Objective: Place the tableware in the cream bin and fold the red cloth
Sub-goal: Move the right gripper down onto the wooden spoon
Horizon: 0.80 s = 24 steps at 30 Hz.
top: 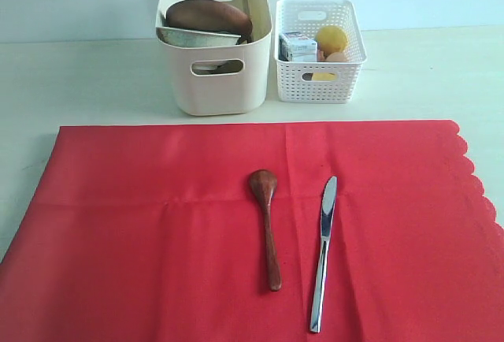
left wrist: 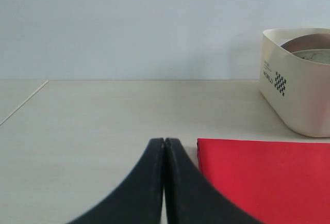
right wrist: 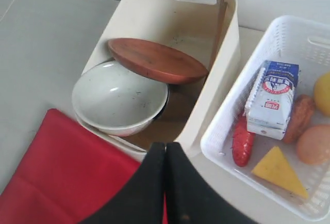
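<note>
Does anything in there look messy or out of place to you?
Inside the cream bin, the brown plate sits tilted on the bowl, which itself leans rather than sitting flat. The wooden spoon and knife lie out on the red cloth, not in the bin.

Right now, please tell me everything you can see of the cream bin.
The cream bin is a tall tub, seemingly smooth plastic, with rounded corners and oval handle cut-outs in two opposite walls. Another wall bears dark print and a chequered mark. It stands upright on the pale table, just beyond the far edge of the red cloth, close beside the white lattice basket; whether they touch is unclear. Inside, a brown plate leans over a pale bowl, and chopsticks stand in a corner.
</note>
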Each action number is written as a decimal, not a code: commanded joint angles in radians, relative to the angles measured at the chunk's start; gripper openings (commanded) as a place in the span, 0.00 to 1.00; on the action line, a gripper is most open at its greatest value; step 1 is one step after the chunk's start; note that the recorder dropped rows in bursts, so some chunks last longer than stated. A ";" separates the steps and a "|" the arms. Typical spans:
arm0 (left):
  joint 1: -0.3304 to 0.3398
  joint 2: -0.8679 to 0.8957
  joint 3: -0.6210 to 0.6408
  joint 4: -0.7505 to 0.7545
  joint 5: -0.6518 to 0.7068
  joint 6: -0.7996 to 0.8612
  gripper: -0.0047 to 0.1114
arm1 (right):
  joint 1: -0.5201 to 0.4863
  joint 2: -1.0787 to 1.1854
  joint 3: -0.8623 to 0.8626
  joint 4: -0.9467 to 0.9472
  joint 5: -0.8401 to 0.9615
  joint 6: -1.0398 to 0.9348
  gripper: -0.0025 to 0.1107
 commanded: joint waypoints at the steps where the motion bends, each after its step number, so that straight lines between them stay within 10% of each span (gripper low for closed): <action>1: -0.007 -0.005 0.000 -0.010 0.000 0.001 0.06 | 0.029 -0.059 0.100 -0.088 -0.006 0.023 0.02; 19: -0.007 -0.005 0.000 -0.010 0.000 0.001 0.06 | 0.324 -0.182 0.937 -0.182 -0.518 0.104 0.02; 24: -0.007 -0.005 0.000 -0.010 0.000 0.001 0.06 | 0.349 -0.156 0.977 -0.183 -0.479 0.147 0.17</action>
